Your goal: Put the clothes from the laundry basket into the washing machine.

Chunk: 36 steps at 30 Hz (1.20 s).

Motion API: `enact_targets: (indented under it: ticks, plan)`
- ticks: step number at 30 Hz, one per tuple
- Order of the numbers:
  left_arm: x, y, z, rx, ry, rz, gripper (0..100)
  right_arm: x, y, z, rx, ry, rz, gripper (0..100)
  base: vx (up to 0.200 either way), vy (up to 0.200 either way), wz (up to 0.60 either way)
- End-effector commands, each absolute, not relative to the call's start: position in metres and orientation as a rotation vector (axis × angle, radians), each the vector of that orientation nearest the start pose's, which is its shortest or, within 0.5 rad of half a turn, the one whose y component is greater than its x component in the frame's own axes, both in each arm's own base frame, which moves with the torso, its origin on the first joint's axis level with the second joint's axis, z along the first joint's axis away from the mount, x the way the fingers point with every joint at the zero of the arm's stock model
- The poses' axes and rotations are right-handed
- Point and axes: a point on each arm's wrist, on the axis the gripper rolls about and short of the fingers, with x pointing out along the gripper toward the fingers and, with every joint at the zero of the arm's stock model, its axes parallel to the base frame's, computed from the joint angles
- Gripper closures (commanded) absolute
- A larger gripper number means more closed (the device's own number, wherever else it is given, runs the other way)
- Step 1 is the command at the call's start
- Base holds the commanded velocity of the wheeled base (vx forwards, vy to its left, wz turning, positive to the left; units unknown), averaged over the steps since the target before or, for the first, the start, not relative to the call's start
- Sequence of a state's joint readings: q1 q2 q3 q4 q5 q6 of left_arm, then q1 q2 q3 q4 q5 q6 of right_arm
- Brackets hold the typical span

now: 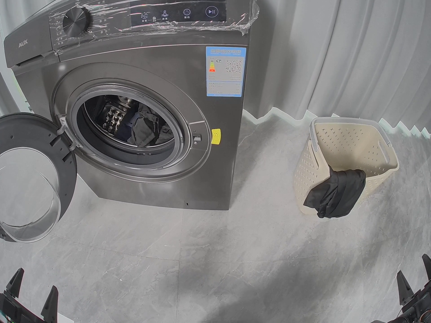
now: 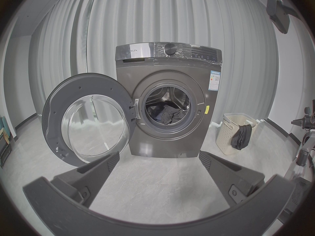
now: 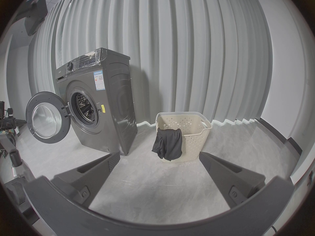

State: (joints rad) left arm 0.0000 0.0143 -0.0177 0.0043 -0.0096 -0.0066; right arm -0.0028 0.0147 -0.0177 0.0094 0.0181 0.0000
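Low at near edge of head view, left fingers (image 1: 49, 303) spread wide, holding nothing; right fingers (image 1: 404, 288) likewise apart, empty. Farther off on floor (image 1: 224, 256): laundry basket (image 1: 350, 144) right of washing machine (image 1: 179, 68), black garment (image 1: 336, 194) draped over its near rim. Door (image 1: 27, 131) swung open, dark clothes (image 1: 146, 128) inside drum.

Washing machine (image 1: 179, 68) left, clothes (image 1: 146, 131) in drum (image 1: 112, 115); laundry basket (image 1: 350, 144) right, garment (image 1: 336, 194) draped over its rim (image 1: 314, 140).
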Motion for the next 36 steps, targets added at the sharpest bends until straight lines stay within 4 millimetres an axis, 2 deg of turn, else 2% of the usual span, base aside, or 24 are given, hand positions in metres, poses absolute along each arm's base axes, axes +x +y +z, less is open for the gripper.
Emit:
enact_targets:
  ticks: [1, 8, 26, 36]
  plan:
    - [-0.0229, -0.0002, 0.0756, -0.009, 0.002, -0.009, 0, -0.0227, 0.0005, 0.0755, 0.0, 0.011, 0.015, 0, 0.0, -0.2, 0.0]
    - [-0.0229, -0.0001, 0.0754, -0.011, 0.003, -0.005, 0, -0.0228, 0.0005, 0.0759, 0.0, 0.009, 0.015, 0, 0.0, -0.2, 0.0]
    - [-0.0229, 0.0001, 0.0754, -0.005, 0.003, 0.003, 0, -0.0227, 0.0005, 0.0755, 0.0, 0.011, 0.015, 0, 0.0, 0.0, 0.0]
    - [-0.0229, 0.0002, 0.0754, -0.014, 0.003, 0.009, 0, -0.0227, 0.0005, 0.0753, 0.0, 0.012, 0.015, 0, 0.0, -0.2, 0.0]
